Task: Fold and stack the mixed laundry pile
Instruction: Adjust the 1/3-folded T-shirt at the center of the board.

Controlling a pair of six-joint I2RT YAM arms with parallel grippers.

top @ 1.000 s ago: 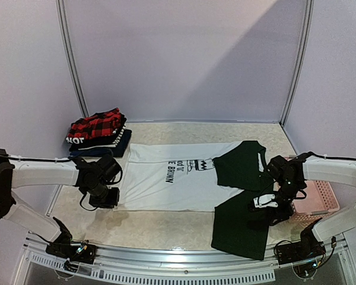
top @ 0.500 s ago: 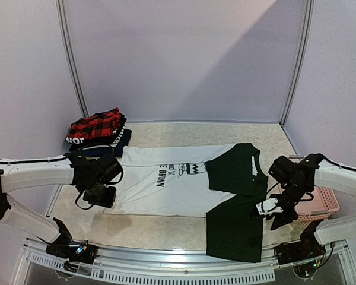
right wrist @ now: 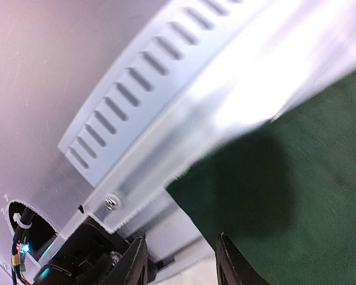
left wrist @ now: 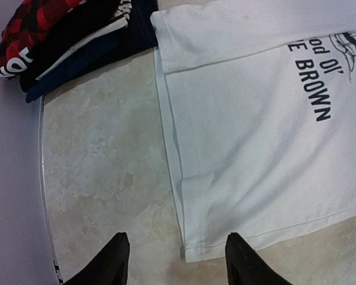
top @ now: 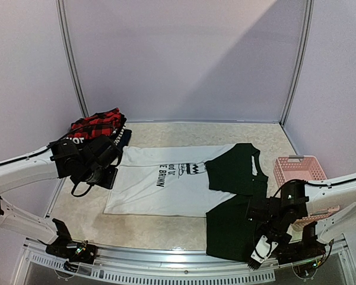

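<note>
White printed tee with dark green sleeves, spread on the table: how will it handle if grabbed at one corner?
Likely floppy: the white printed tee with dark green sleeves lies flat with soft creases, so a one-corner lift would probably drag and bunch it. Its dark green end overhangs the near table edge and might slide off if pushed.

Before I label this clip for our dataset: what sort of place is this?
Likely a robot test booth, not a home: plain lilac wall panels enclose a marble-look table, with arms bolted at its slotted metal rail.
</note>
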